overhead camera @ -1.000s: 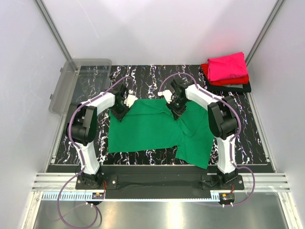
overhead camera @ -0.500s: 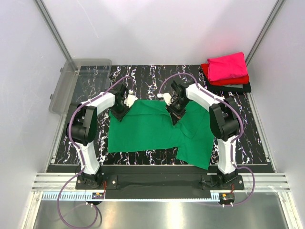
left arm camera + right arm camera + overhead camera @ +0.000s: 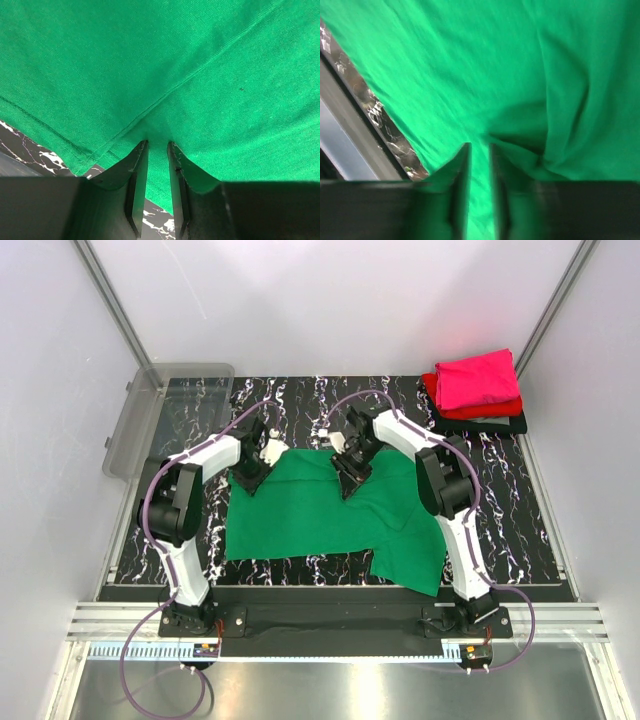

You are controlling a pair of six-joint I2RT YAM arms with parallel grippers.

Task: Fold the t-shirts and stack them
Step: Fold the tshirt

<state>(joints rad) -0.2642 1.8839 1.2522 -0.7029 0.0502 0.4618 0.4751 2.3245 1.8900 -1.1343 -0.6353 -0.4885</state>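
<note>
Risk 1: the left claw has no nip of the green t-shirt (image 3: 300,515), and whether the right has one is unclear. On a lift or pull the cloth may stay behind, and the fold goes skew.

Risk 2: the shirt's right part lies rumpled and doubled over toward the near right. Dragging it as is prob. sets the crease in.

Risk 3: uneven pull btw. the two arms would twist the far hem.

The left claw (image 3: 250,478) is nearly closed, w/ green cloth flat under the slit at the far-left corner, by a seam. The right claw (image 3: 347,478) shows the same narrow gap, opening over the shirt's middle, toward the far edge; its wrist view is blurred, so depth of bite, if any, is unclear.

The green shirt lies mid tabletop (image 3: 520,510). The pink shirt (image 3: 478,380), red shirt (image 3: 470,412) and black shirt (image 3: 505,425) sit folded in a stack at far right.
</note>
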